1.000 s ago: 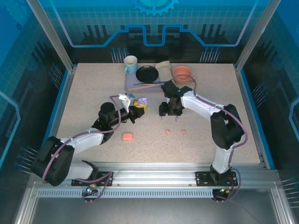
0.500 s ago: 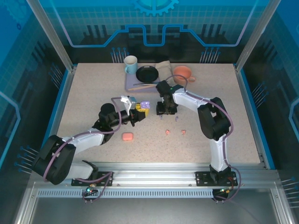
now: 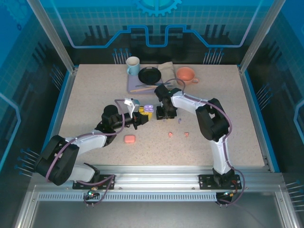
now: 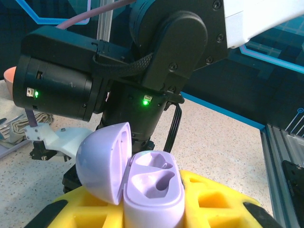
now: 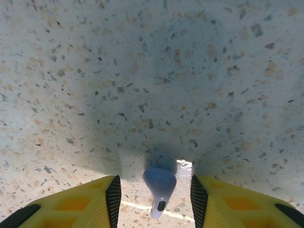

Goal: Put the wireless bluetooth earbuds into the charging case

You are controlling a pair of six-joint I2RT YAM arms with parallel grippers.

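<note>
My left claw (image 3: 142,113) pinches the open lilac charging case (image 4: 153,187) near the surface (image 3: 95,95) centre. My right claw (image 5: 154,197) stands spread astride a lilac earbud (image 5: 160,183) lying on the surface; closing off-centre could flick it away.

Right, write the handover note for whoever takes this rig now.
Left gripper: shut on the lilac case, lid open, both sockets empty.
Right gripper: open, fingers either side of a lilac earbud on the table, not touching it.
A second lilac earbud, two pink earbuds and the pink case lie loose on the table.
Done: no earbud seated. Left: all four.
</note>
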